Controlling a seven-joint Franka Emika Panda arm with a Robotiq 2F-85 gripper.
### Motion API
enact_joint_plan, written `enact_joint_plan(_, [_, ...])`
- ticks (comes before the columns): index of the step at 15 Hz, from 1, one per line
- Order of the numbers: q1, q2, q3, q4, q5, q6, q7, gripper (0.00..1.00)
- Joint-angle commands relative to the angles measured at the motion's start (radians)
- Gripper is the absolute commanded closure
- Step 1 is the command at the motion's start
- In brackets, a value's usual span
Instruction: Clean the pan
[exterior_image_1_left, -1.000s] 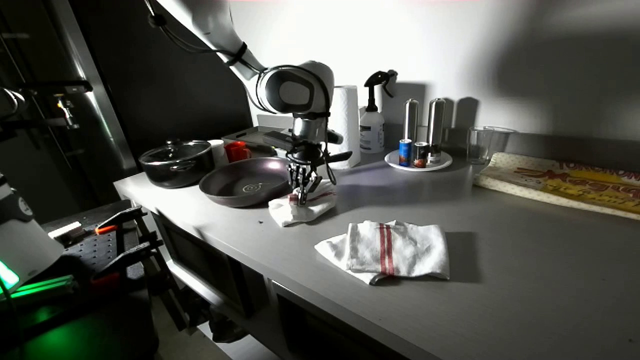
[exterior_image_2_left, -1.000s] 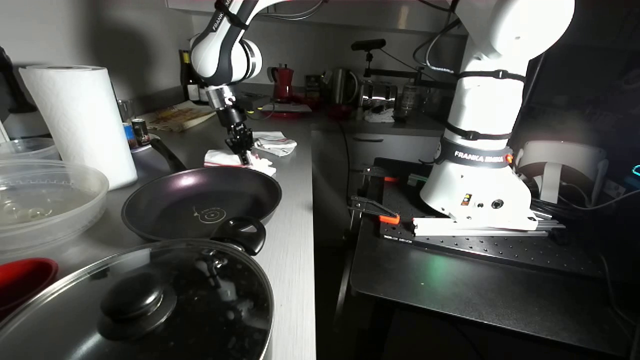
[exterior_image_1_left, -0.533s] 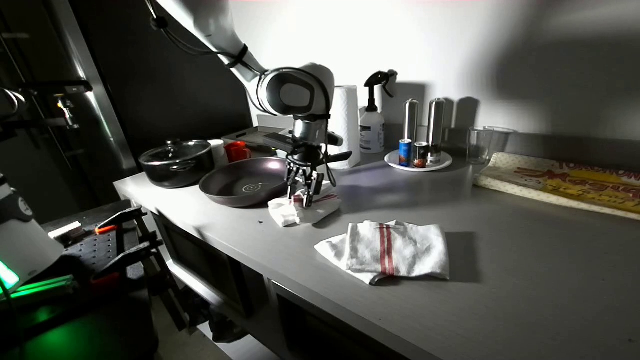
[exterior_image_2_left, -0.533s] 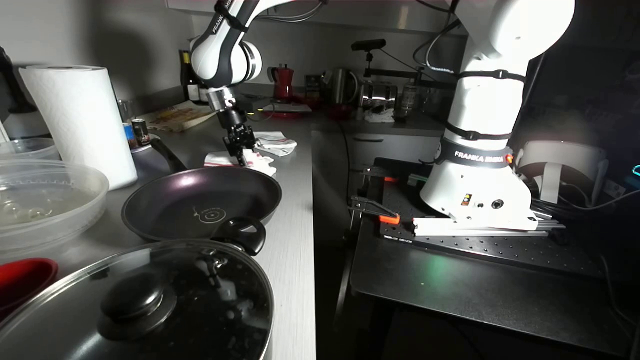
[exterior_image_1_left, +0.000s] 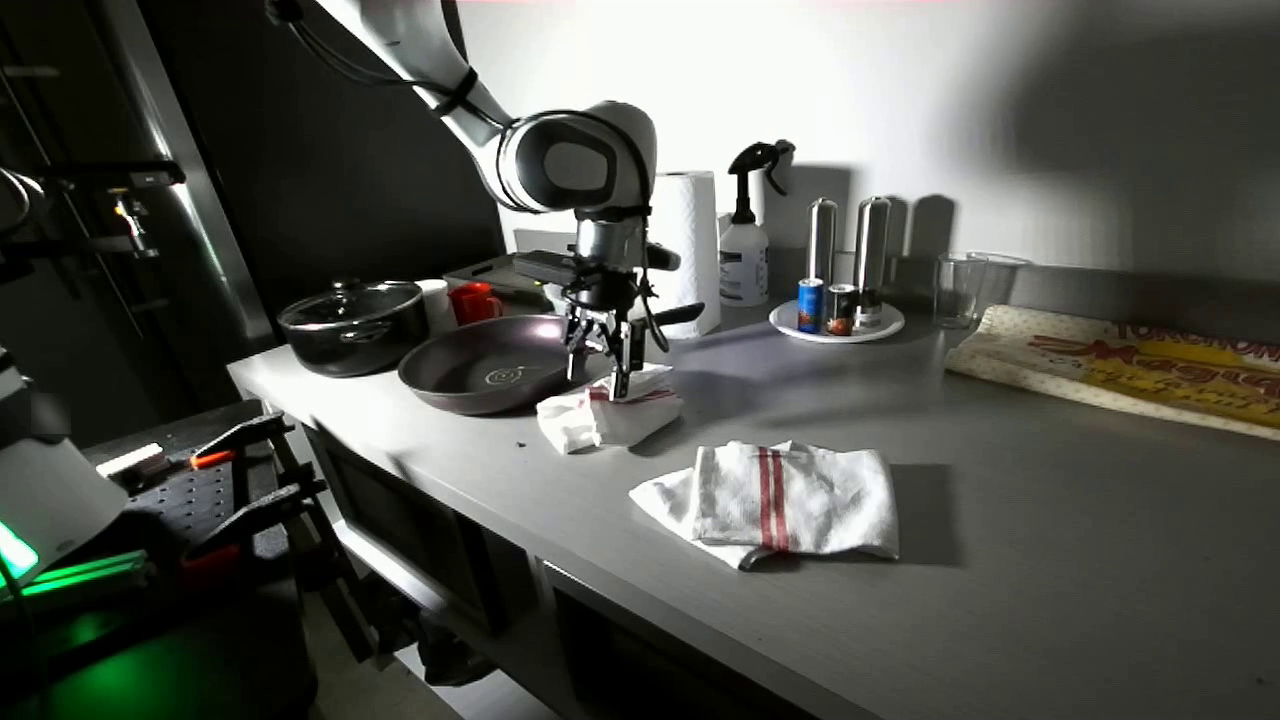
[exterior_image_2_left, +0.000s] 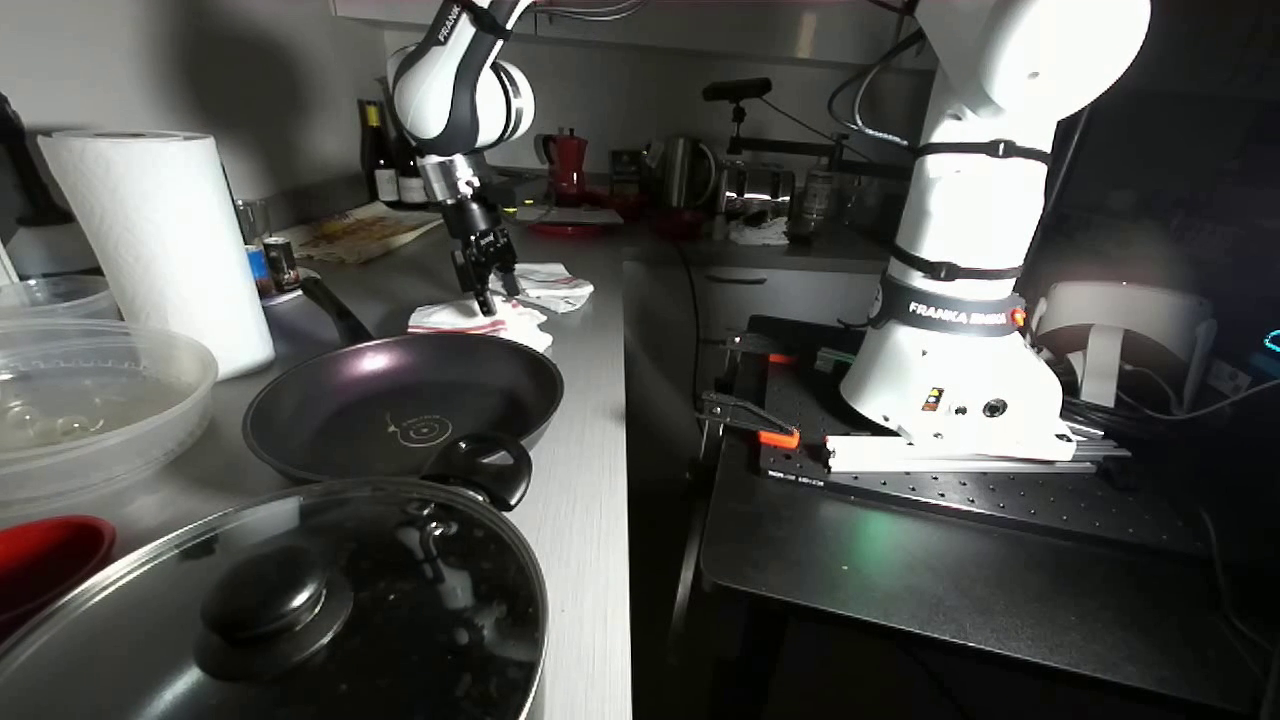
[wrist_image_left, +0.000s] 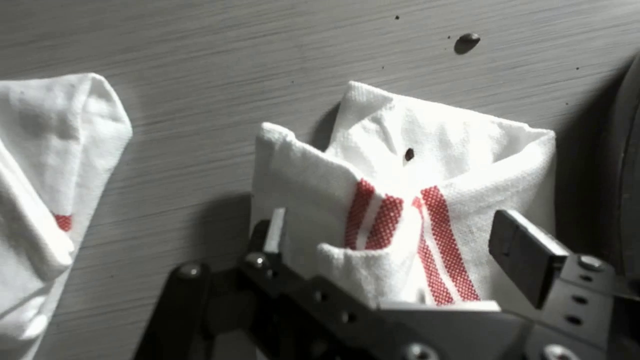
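On the grey counter (exterior_image_1_left: 1010, 540), in both exterior views, the pan (exterior_image_1_left: 450, 378) in dark grey: wide, round, shallow and right way up. Shows a smooth, glossy inner wall with a pale violet-pink glare along one stretch. Bears a light ring-shaped emblem on the inner base, with lettering too small to read. Looks purplish inside, too dim to judge for fine marks. Extends into a long, straight, dark handle (exterior_image_2_left: 338, 312), partly hidden behind the gripper (exterior_image_1_left: 596, 384) in an exterior view. Appears only as a dark curved edge at the border of the wrist view.

Just beside the pan, a rumpled white towel (exterior_image_1_left: 600, 430) with red stripes and a small dark speck (wrist_image_left: 409, 154) on the cloth. Also beside the pan, above that towel, the gripper, with fingers (wrist_image_left: 522, 257) spread well apart and cloth below. Cannot tell about contact between tips and cloth. Well apart from the pan, a second striped towel (exterior_image_1_left: 830, 500), folded. On the pan's opposite side, a black pot (exterior_image_1_left: 330, 350) under a glass lid (exterior_image_2_left: 400, 640). Near the pan, a roll of paper towel (exterior_image_2_left: 165, 250).
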Motion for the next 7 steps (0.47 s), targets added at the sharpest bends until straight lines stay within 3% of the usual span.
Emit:
enact_joint_plan(1, [0.047,-0.151,-0.024,-0.183,-0.069,0.082,0.041,0.0])
enact_joint_plan(4, [0.083,-0.234,-0.024,-0.295,-0.141,0.15,0.053,0.0])
enact_joint_plan(5, [0.045,-0.148,-0.008,-0.18,-0.088,0.094,0.021,0.0])
enact_joint_plan(7, [0.064,-0.192,-0.008,-0.239,-0.109,0.119,0.03,0.0])
